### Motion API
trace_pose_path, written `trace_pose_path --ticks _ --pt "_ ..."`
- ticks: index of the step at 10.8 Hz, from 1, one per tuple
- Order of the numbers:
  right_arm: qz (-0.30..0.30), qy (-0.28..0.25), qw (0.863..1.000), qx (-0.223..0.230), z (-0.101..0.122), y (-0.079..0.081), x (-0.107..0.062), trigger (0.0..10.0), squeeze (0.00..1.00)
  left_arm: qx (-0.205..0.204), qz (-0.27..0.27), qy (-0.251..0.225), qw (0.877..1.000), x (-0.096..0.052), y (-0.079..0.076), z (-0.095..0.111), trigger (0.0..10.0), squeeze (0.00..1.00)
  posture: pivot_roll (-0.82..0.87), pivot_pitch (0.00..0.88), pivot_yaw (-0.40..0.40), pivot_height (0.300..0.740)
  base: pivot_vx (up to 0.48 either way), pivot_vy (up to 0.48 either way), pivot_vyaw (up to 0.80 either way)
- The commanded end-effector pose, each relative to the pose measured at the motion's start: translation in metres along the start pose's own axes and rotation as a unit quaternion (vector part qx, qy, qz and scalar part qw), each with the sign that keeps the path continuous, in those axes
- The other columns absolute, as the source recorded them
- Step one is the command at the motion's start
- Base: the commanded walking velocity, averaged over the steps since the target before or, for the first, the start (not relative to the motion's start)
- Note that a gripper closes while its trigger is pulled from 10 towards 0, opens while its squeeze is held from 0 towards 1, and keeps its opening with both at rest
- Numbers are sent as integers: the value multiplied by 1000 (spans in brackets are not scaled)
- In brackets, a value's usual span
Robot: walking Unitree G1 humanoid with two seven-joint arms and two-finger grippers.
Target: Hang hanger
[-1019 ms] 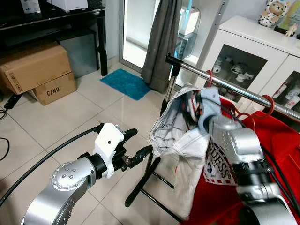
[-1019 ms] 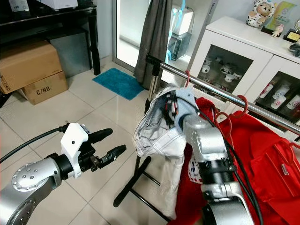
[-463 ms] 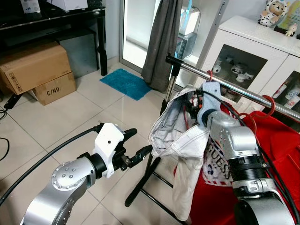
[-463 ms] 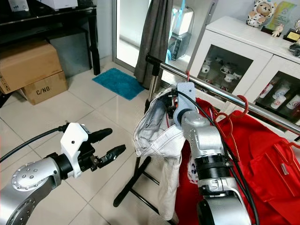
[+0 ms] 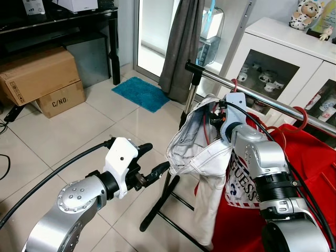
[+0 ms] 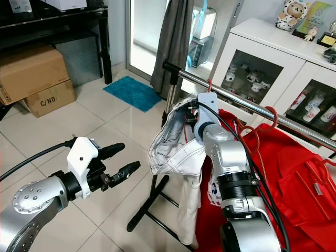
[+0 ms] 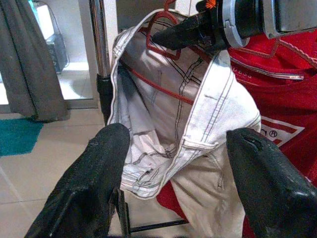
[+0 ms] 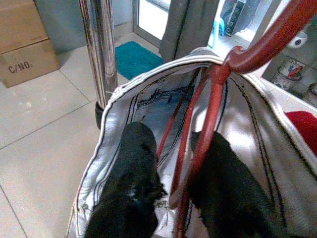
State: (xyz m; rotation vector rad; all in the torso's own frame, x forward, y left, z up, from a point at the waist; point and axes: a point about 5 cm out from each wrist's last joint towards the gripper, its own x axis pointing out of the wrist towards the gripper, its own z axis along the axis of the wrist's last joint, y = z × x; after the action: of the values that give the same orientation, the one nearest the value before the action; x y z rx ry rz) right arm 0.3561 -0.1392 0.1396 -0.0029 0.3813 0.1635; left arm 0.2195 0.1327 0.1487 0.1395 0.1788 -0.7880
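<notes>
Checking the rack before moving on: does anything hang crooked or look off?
Yes. The white jeans sag bunched and lopsided on the red hanger, their waistband gaping open beside the rail. The right gripper straddles the hanger's neck.

Red hanger (image 8: 210,106) carrying white jeans (image 5: 202,152), hook over the chrome rail (image 5: 273,100).

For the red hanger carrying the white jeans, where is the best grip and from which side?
Grip the red hanger at its neck just below the hook, coming from the open waistband side. There the bare stem shows between the right gripper fingers, while the white jeans cover the arms below.
</notes>
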Motion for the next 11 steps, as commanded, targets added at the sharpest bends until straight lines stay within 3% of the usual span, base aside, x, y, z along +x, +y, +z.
trace_pose_path --ticks 1,3,5,8,11 --pt "-4 -4 1000 4 4 -3 1 0 0 6 -2 -4 1000 2 0 3 10000 0 -10 0 -133 740 0 0 0" --pt "-2 3 1000 13 2 -5 0 0 0 5 -1 -12 1000 5 1 5 10000 0 -13 0 -136 740 0 0 0" --pt "23 -14 1000 1 5 6 1 0 0 0 -14 -17 1000 3 -3 8 10000 0 -22 0 -113 740 0 0 0" --pt "35 -16 999 18 0 11 -7 0 0 -18 6 -47 999 2 -1 16 10000 0 -39 0 -90 740 0 0 0" --pt "40 -73 996 30 14 8 -22 0 0 -46 28 -67 996 5 1 20 10000 0 -46 0 -72 740 0 0 0"
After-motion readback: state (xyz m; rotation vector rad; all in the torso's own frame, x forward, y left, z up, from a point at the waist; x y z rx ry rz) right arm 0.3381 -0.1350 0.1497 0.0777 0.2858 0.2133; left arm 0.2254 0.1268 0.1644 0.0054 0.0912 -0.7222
